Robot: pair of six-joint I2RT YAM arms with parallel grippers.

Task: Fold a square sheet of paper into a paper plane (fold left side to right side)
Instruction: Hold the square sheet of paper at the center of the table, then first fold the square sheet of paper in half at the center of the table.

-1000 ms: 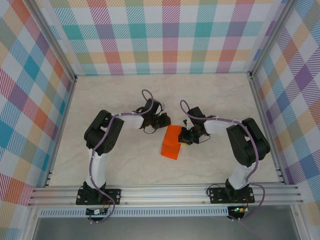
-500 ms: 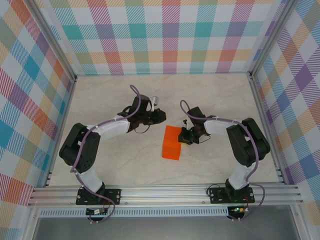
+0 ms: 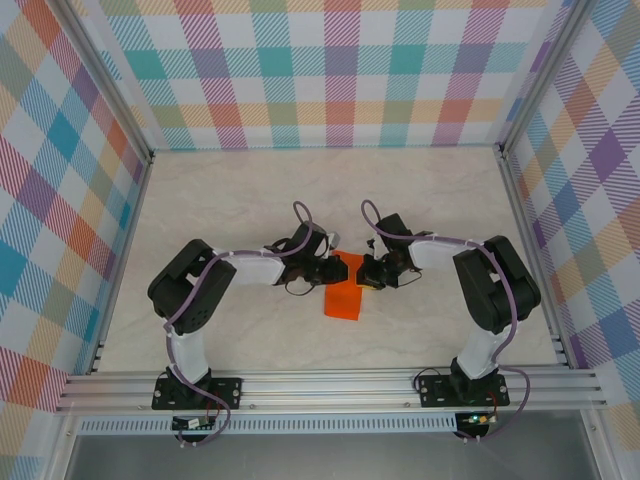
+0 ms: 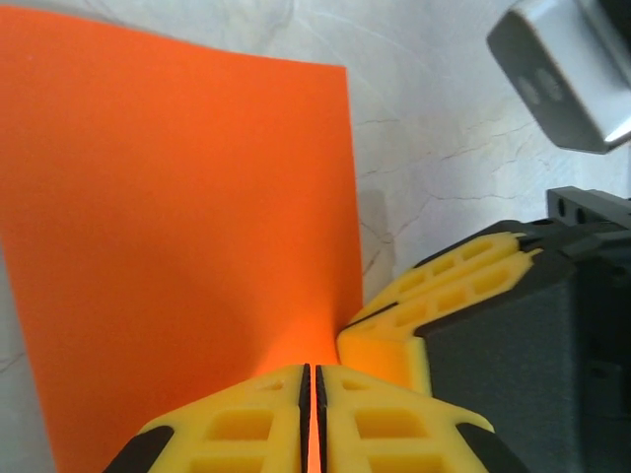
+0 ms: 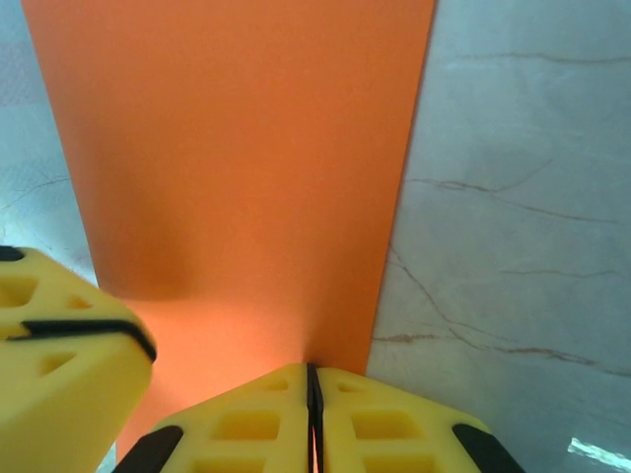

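Claws first: the left claw (image 4: 312, 379) is not yet gripping one edge of the orange paper (image 4: 177, 197), and the right claw (image 5: 312, 379) is clamped on the paper just beside it, their yellow fingers almost touching. The paper lies on the pale table (image 5: 513, 197) between the two arms. Crowded so close, I reckon the claws could bump, or pull unevenly and tear the thin paper or skew the crease.
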